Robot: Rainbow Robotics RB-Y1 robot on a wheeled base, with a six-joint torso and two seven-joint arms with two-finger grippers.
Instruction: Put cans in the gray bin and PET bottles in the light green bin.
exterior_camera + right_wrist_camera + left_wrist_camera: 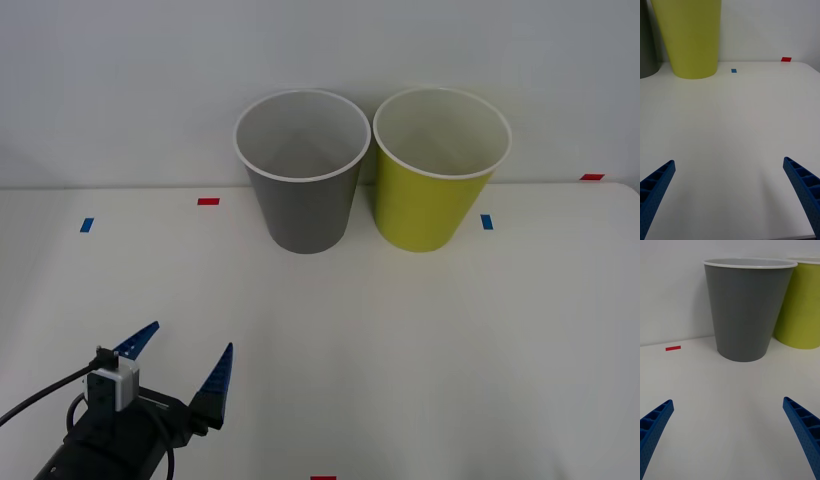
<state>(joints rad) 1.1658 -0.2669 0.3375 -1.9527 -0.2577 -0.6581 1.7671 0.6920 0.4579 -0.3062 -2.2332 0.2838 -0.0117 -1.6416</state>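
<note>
**Blue ribbed fingers on a black wrist**

We see the left gripper [180, 362] with two blue tapered fingers [214, 380], pointed at the tips, on a black wrist body. A small white-and-gray block sits on top, and a black cable runs from it. Our right gripper [730, 197] shows matching blue fingers with ribbed, open-celled sides.

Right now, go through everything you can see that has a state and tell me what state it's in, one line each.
gray bin: upright, open at the top, nothing visible inside.
light green bin: upright beside the gray bin, open at the top, nothing visible inside.
left gripper: fingers spread open, holding nothing, low over the near left part of the table.
right gripper: fingers spread open, holding nothing, over bare table.
</note>
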